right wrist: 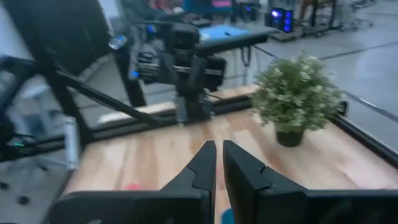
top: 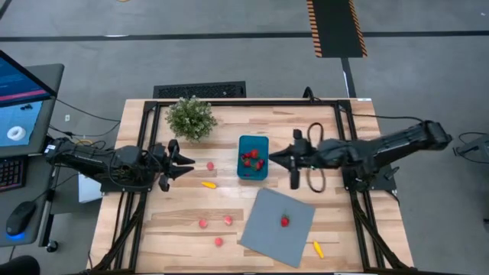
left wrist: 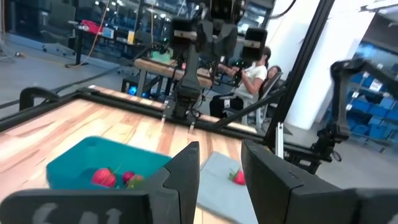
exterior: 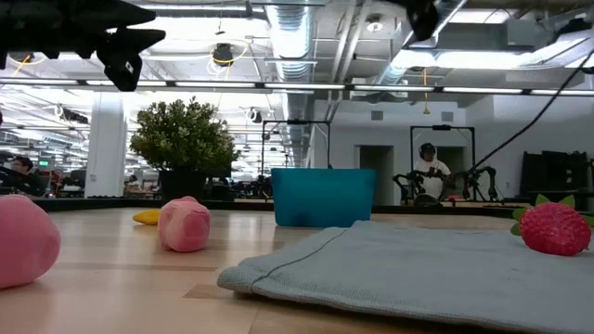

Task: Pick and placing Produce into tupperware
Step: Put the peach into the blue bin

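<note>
Both grippers flank the teal tupperware (top: 253,157) at centre of the high view: left gripper (top: 186,161) parted and empty, right gripper (top: 280,159) nearly closed, holding nothing. Strawberries sit inside the tub (several pieces still lie on the table). Low view: a pink piece (exterior: 184,224) left, a strawberry (exterior: 555,228) on the grey sheet (exterior: 408,271) right.
</note>
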### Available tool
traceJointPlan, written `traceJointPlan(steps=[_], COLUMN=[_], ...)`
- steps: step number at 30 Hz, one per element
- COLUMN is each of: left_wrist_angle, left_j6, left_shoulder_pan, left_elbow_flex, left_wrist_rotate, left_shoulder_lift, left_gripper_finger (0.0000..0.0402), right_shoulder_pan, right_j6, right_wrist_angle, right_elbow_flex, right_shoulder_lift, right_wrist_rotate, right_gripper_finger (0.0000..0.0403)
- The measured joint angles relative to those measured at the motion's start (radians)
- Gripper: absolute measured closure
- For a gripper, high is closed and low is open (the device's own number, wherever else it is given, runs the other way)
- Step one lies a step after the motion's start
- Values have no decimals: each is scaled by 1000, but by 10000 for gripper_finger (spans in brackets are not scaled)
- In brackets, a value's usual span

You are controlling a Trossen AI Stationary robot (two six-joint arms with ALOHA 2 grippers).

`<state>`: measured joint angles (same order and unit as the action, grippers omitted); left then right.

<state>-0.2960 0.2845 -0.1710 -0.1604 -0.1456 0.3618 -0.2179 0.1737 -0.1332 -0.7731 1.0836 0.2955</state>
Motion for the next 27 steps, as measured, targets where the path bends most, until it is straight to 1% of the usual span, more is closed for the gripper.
traceJointPlan(steps=[4,9,14,15,18,20,22,24,27], left_wrist_angle=[-31,-43,-66,-74,-83,-120,-160,-190,-193], left_j6=[12,42,40,40,37,30,18,-5,-59], left_shoulder_pan=[0,0,0,0,0,0,0,0,0], left_elbow_flex=[0,0,0,-1,-8,-13,-24,-39,-89], left_wrist_rotate=[3,26,53,53,53,53,59,70,117], left_shoulder_lift=[0,7,56,73,139,195,256,319,412], left_gripper_finger=[293,293,293,293,293,293,293,293,293], right_shoulder_pan=[-60,-155,-263,-285,-352,-394,-432,-467,-517], right_j6=[10,-6,-73,-77,-78,-77,-77,-86,-120], right_wrist_angle=[-31,-92,-237,-254,-286,-295,-341,-397,-509], right_elbow_flex=[58,117,188,205,255,293,328,360,403], right_shoulder_lift=[-76,-156,-234,-252,-294,-313,-330,-344,-361], right_wrist_rotate=[4,71,78,86,158,203,244,246,241], right_gripper_finger=[351,351,351,351,351,351,351,351,351])
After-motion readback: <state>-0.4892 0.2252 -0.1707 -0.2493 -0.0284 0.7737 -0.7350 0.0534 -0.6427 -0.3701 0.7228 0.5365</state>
